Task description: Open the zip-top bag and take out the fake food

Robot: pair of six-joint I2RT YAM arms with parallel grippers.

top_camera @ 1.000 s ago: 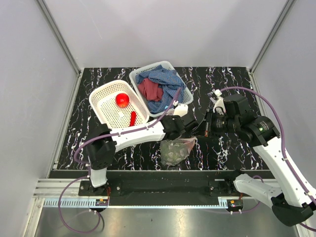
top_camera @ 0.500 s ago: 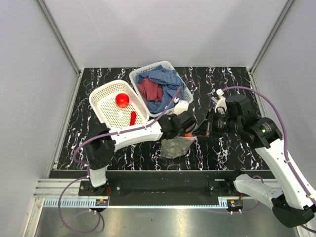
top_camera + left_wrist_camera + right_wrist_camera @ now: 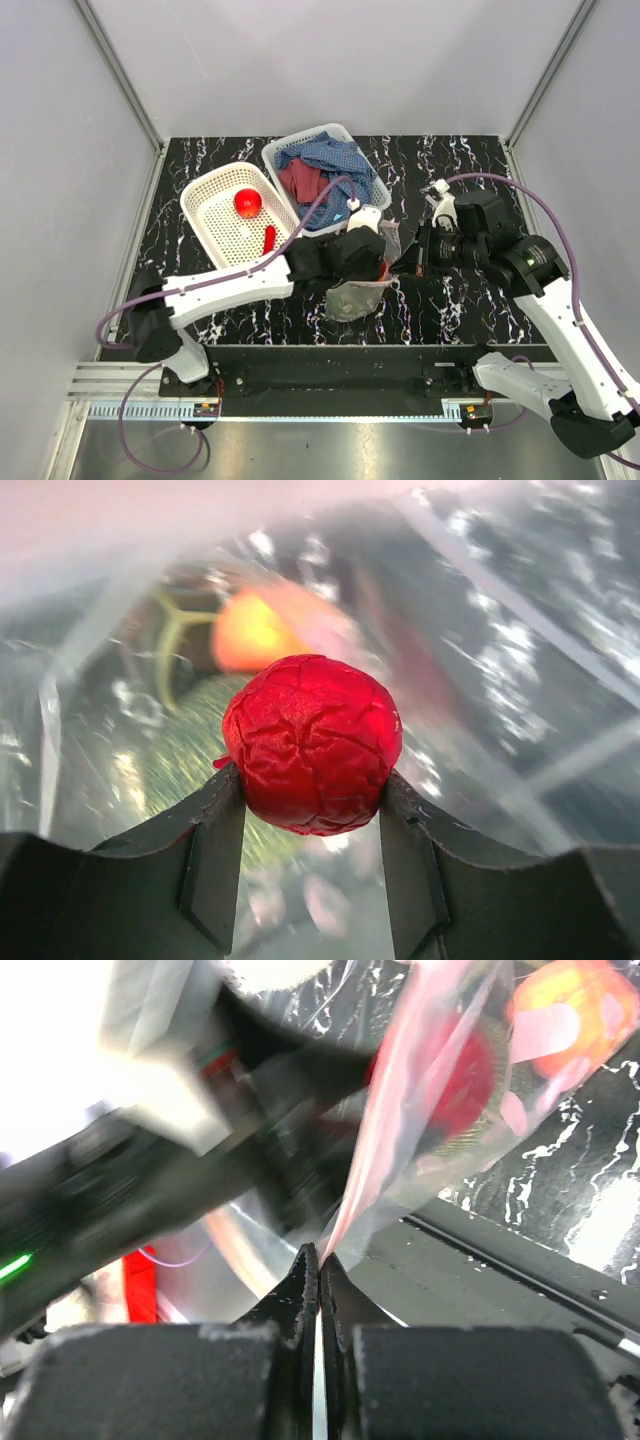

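The clear dotted zip-top bag (image 3: pixel 355 297) lies near the table's front middle, its mouth lifted. My left gripper (image 3: pixel 368 262) reaches into the bag and is shut on a red round wrinkled fruit (image 3: pixel 312 742); an orange-peach fruit (image 3: pixel 255 630) lies deeper in the bag. My right gripper (image 3: pixel 318 1257) is shut on the bag's edge (image 3: pixel 400 1150) and holds it up; in the top view it (image 3: pixel 412 262) sits just right of the bag. A red round fruit (image 3: pixel 248 202) and a red chili pepper (image 3: pixel 268 238) lie in the left white basket (image 3: pixel 205 225).
A second white basket (image 3: pixel 375 192) at the back middle holds blue and dark red cloths (image 3: pixel 320 175). The enclosure's side walls stand on both sides of the black marbled table (image 3: pixel 480 160).
My left arm has swung as its gripper, already in the bag, closed on the red fruit and lifted it. My right gripper has stayed holding the bag's edge.
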